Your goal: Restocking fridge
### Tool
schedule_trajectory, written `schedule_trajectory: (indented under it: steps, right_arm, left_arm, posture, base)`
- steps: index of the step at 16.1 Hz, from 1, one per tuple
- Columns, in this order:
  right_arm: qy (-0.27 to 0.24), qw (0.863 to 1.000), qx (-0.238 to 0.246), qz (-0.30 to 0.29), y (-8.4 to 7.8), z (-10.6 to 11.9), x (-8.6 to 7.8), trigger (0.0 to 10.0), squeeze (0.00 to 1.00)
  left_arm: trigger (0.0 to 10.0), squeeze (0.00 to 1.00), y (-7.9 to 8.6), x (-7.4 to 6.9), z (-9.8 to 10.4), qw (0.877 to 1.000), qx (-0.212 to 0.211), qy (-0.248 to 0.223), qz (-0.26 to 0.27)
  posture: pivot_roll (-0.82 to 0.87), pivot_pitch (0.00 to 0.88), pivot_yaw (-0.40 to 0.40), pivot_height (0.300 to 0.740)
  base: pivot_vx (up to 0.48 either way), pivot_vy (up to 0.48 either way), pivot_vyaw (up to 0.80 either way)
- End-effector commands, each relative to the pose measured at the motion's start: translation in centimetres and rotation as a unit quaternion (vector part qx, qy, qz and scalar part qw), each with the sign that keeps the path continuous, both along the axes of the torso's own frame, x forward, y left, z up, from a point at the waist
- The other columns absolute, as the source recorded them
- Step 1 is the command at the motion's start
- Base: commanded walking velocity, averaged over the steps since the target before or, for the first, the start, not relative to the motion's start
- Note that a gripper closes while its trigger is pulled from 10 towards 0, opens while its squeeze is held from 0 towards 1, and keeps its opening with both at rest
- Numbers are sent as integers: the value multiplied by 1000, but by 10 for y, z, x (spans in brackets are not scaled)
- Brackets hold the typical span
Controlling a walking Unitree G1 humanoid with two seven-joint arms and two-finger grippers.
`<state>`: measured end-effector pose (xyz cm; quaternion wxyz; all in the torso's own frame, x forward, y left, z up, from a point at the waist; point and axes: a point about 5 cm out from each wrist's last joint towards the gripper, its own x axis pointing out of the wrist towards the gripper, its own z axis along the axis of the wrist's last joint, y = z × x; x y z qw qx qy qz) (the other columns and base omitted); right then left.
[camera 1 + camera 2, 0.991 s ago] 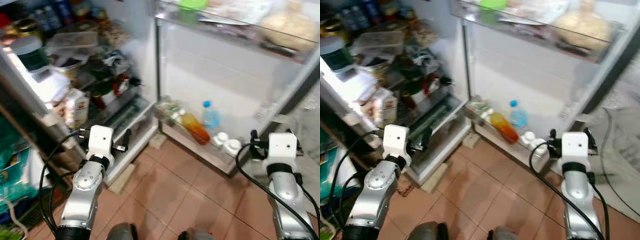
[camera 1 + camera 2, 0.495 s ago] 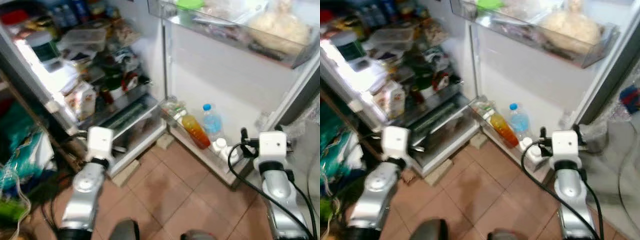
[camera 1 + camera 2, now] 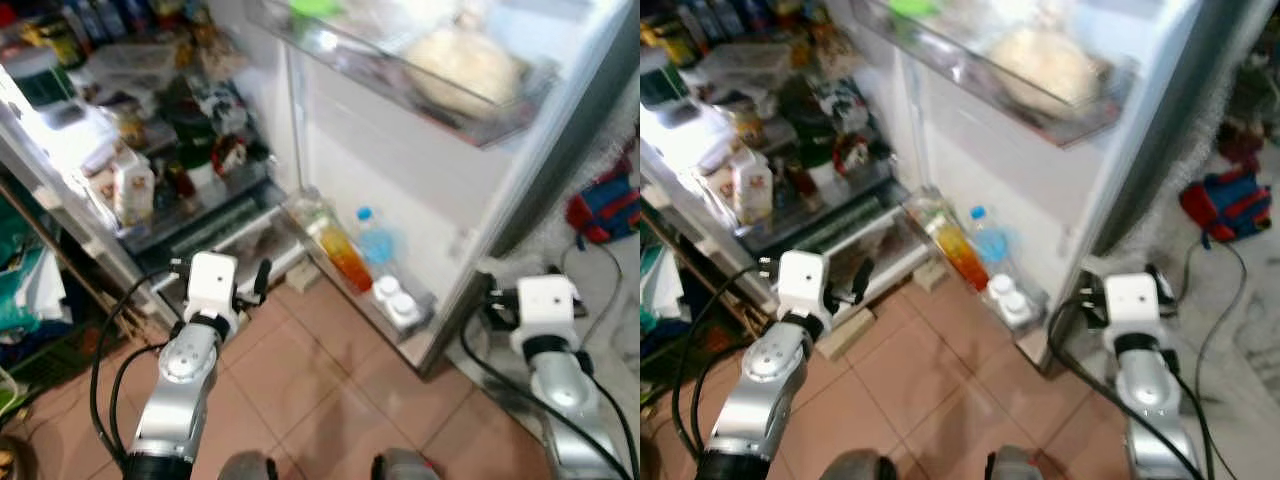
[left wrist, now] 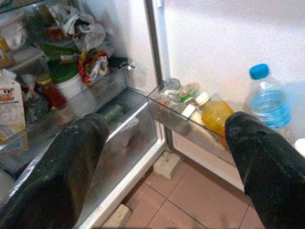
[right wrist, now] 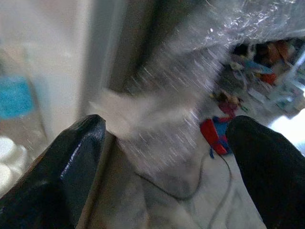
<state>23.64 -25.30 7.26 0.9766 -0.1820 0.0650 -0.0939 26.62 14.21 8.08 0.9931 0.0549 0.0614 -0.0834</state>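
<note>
Left hand [image 4: 162, 157] hangs low in front of the open fridge [image 3: 150, 130], its two black fingers [image 4: 62, 176] spread wide with nothing between them. Right hand [image 5: 167, 167] is just as wide apart and empty, held out past the edge of the fridge door [image 3: 400, 150] at the lower right of the head views.

From the left wrist you get the close look the head camera lacks: a crumpled wrapper and jars on the shelves, a green-lidded white tub, a carton [image 4: 10, 112] at the frame's left edge, and the clear drawer [image 4: 119, 129] at the fridge's bottom. Along the door's lowest rack [image 4: 190, 124] stand an orange juice bottle [image 4: 214, 112] and a blue-capped water bottle [image 4: 268, 100].

The right wrist view is blurred; it catches the door's edge, a crinkled silvery sheet [image 5: 200, 95], and a red and blue bag [image 5: 217, 136] on the floor beyond.

Higher up, the head views show the door's upper shelf [image 3: 400, 70] holding a pale rounded bundle [image 3: 465, 65] and a green lid [image 3: 312, 8], with two white caps [image 3: 393, 298] low in the door rack beside the bottles.

Underfoot are reddish-brown tiles [image 3: 300, 400]. The bag [image 3: 605, 205] lies at the right edge on paler flooring, with a black cable [image 3: 600, 280] trailing near it. Green clutter sits at the far left.
</note>
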Motion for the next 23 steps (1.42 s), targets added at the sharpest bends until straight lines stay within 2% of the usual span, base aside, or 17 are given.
schedule_trajectory:
  steps: [1, 3, 4, 6, 7, 9, 11, 12, 15, 17, 20, 22, 23]
  right_arm:
    - [16, 1000, 11, -10, 1, -8, -3, 10000, 0]
    - [12, 999, 22, -37, -9, -9, -1, 10000, 0]
    - [-4, 999, 27, -36, -10, -3, 6, 10000, 0]
    - [-45, 998, 43, -22, -8, 16, 32, 10000, 0]
    - [-62, 997, 50, -11, -7, 26, 47, 10000, 0]
    - [-74, 995, 61, 9, -2, 35, 64, 10000, 0]
    - [-76, 994, 69, 30, 4, 39, 75, 10000, 0]
    - [-80, 992, 83, 47, 9, 42, 83, 10000, 0]
    - [-82, 986, 111, 92, 20, 47, 96, 10000, 0]
    - [-90, 978, 145, 123, 27, 53, 99, 10000, 0]
    - [-92, 954, 196, 207, 48, 58, 91, 10000, 0]
    - [-89, 930, 230, 271, 63, 64, 80, 10000, 0]
    - [-87, 908, 271, 308, 73, 71, 73, 10000, 0]
  left_arm:
    - [10000, 0, 11, -1, 0, 1000, 18, 0, 19]
    - [10000, 0, 12, -1, -1, 1000, 20, 1, 22]
    - [10000, 0, 12, -1, -1, 1000, 21, 2, 22]
    - [10000, 0, 11, -1, -2, 1000, 22, 7, 17]
    - [10000, 0, 11, -3, -5, 1000, 19, 18, 8]
    - [10000, 0, 16, -8, -12, 999, 0, 50, 12]
    - [10000, 0, 22, -11, -16, 998, -9, 64, 23]
    - [10000, 0, 24, -12, -16, 998, -1, 62, 26]
    - [10000, 0, 23, -12, -15, 998, 2, 64, 23]
    - [10000, 0, 23, -12, -14, 998, 2, 64, 23]
    - [10000, 0, 23, -13, -15, 998, 2, 66, 20]
    - [10000, 0, 22, -13, -16, 998, 3, 66, 15]
    - [10000, 0, 22, -12, -16, 998, 2, 66, 14]
  posture:
    - [33, 61, 21, 740]
    - [32, 63, 23, 740]
    - [31, 65, 26, 740]
    - [33, 64, 30, 740]
    - [39, 62, 30, 740]
    - [44, 60, 30, 740]
    - [57, 59, 26, 740]
    - [63, 59, 26, 740]
    - [65, 59, 26, 740]
    - [65, 60, 23, 740]
    - [56, 63, 25, 740]
    - [51, 63, 29, 740]
    - [48, 63, 32, 740]
  base:
    - [0, 0, 0]
    - [0, 0, 0]
    - [0, 0, 0]
    - [0, 0, 0]
    - [0, 0, 0]
    - [0, 0, 0]
    - [0, 0, 0]
    - [0, 0, 0]
    - [0, 0, 0]
    - [0, 0, 0]
    - [0, 0, 0]
    - [0, 0, 0]
    - [0, 0, 0]
